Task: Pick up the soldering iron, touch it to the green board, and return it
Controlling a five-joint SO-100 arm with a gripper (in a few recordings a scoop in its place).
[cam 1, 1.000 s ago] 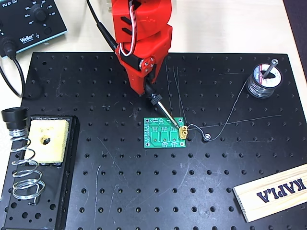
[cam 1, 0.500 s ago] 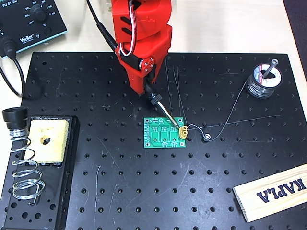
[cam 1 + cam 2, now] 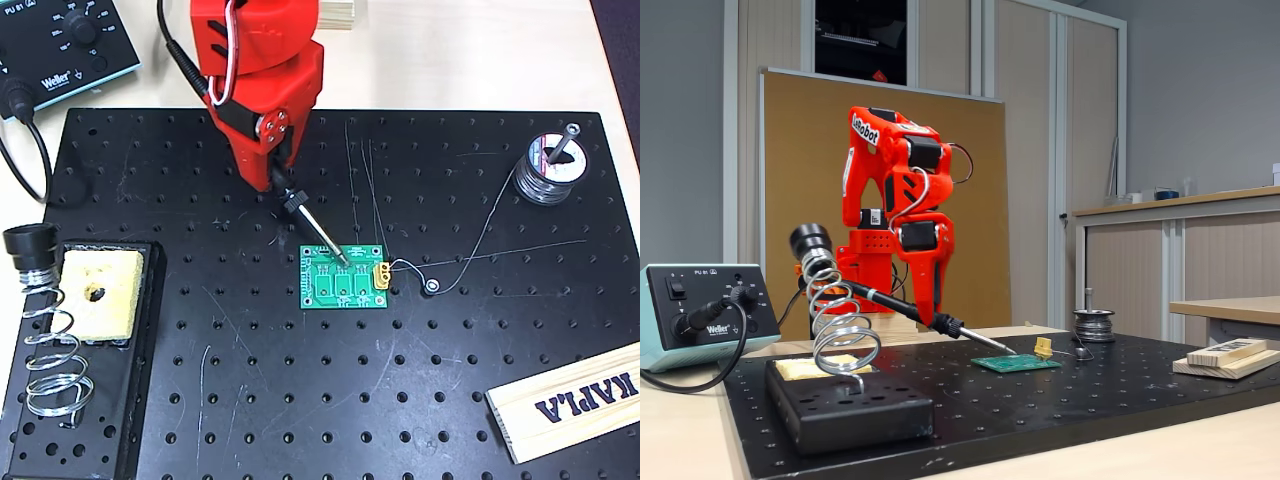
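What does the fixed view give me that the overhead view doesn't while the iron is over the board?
The fixed view alone shows height: the soldering iron slants down, its tip at or just above the green board; contact is hard to confirm. It also shows the coil stand rising upright. The overhead view alone shows where the tip sits across the green board, near the upper middle, left of the yellow connector, plus the yellow sponge from above. Both show the red gripper shut on the iron, the solder spool and the Weller station.
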